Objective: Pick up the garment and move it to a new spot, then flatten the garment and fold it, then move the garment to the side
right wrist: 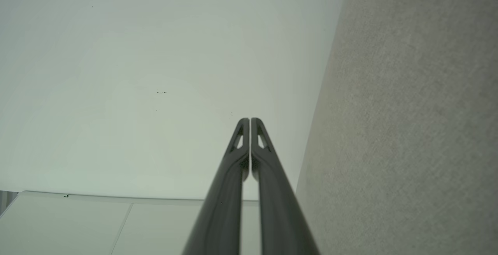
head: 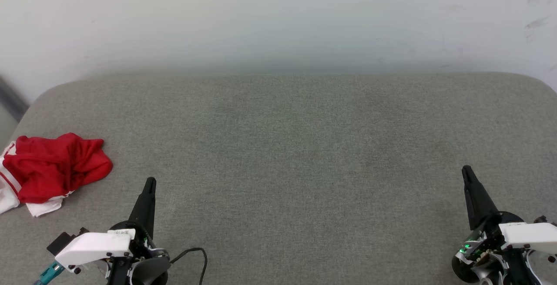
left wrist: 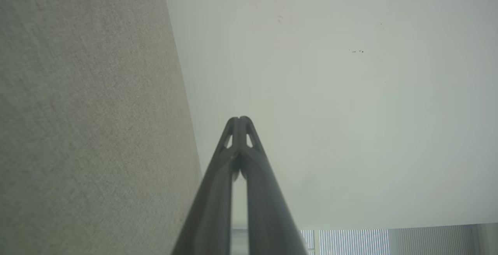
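The garment (head: 52, 169) lies crumpled in a red heap with white sleeve parts and striped trim at the far left of the grey surface; its print is hidden. My left gripper (head: 150, 183) hovers at the lower left, just right of the heap and apart from it, fingers pressed together and empty. In the left wrist view the left gripper (left wrist: 240, 119) points past the surface toward the wall. My right gripper (head: 466, 171) hovers at the lower right, far from the garment, also shut and empty, and its tips meet in the right wrist view (right wrist: 249, 120).
The grey upholstered surface (head: 287, 154) spreads wide between the arms, with rounded back corners against a white wall (head: 278, 19). A black cable (head: 196, 252) loops beside the left wrist. The surface's left edge runs close behind the garment.
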